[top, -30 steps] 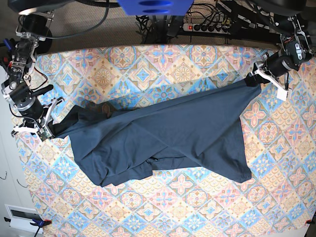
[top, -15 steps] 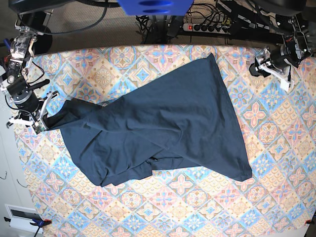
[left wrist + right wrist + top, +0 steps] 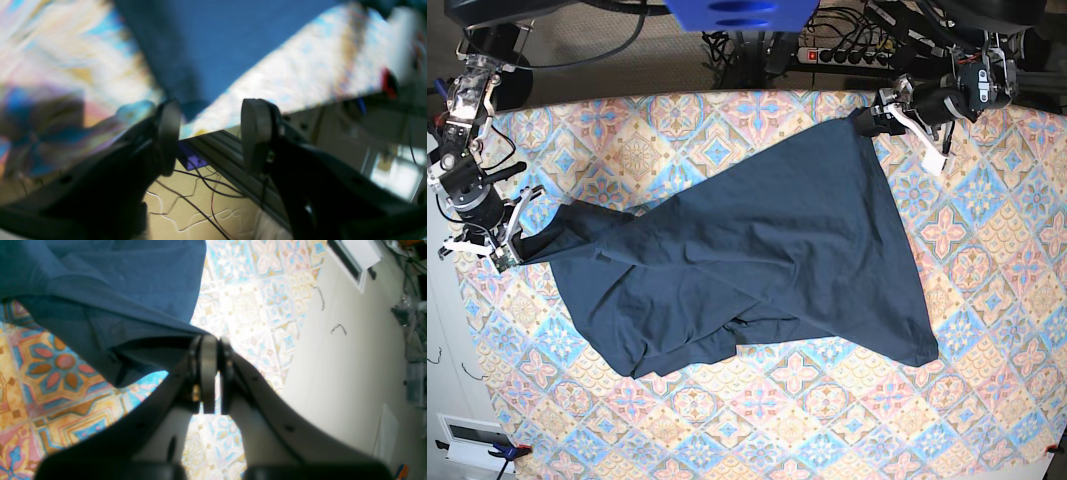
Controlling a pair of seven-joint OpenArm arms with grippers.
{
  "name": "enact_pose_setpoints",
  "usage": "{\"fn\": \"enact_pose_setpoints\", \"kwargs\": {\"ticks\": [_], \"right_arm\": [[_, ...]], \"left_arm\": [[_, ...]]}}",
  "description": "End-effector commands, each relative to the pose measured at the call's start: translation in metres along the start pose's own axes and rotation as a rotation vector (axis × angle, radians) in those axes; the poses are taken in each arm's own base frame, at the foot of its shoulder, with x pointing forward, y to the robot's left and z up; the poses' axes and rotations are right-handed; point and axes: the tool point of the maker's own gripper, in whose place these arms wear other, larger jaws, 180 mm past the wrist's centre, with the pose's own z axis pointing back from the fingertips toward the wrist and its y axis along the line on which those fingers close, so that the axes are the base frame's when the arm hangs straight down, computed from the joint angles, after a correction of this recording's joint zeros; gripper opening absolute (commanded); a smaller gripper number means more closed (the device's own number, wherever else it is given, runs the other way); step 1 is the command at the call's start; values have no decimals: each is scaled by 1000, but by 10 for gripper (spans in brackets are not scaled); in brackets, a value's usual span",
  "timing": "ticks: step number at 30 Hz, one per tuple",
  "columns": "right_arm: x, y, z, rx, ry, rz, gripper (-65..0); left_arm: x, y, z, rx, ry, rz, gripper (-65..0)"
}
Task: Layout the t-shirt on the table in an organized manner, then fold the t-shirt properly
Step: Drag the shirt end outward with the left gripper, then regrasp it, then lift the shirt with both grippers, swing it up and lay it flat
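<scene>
Right wrist view: the right gripper (image 3: 213,373) is seen with its jaws pressed together on a pulled-out edge of the shirt (image 3: 110,290), the fabric drawn taut to a point between the pads and hanging slightly above the table (image 3: 50,373). In the base view this gripper (image 3: 512,247) is placed at the table's left edge, with the shirt's left tip clamped in it.

The left gripper (image 3: 208,133) is shown in its wrist view with jaws spread and nothing between them; the shirt's dark blue cloth (image 3: 227,43) is seen beyond the gap, apart from the pads, though the picture is blurred. In the base view this gripper (image 3: 872,118) is found near the table's far edge, right of centre, just beside the shirt's upper point; contact there cannot be told.

The shirt (image 3: 767,250) is spread wrinkled across the middle of the table (image 3: 987,400), from the left edge toward the far edge and down to a corner near the right front, with folds bunched at its lower left.
</scene>
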Motion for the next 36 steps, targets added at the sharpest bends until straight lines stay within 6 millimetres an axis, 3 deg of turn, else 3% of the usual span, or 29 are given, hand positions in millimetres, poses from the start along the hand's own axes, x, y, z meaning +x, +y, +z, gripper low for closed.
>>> {"fn": "enact_pose_setpoints", "kwargs": {"ticks": [1,3,10,19,27,29,32,33,36], "right_arm": [[12,-13,5,-34,-37,17,-647],[13,-13,5,-35,-41,17,-647],[12,-13,5,-35,-38,17,-647],[13,-13,5,-35,-41,17,-647],[12,-13,5,-35,-40,17,-647],[12,-13,5,-35,-40,17,-647],[12,-13,5,-36,-39,16,-647],[12,-13,5,-36,-39,16,-647],[13,-20,7,-54,-44,10,-647]], "left_arm": [[-10,-8,2,-36,16,12,-360],[-20,-8,1,-35,31,35,-360],[-24,3,-6,1,38,54,-360],[-10,2,-34,45,-8,71,-360],[-11,10,-71,21,22,186,-362],[-9,3,-76,-2,16,196,-415],[1,-12,-72,-50,-19,158,-612],[7,-16,-68,-66,-36,144,-650],[28,-22,-48,-91,-92,81,-650]]}}
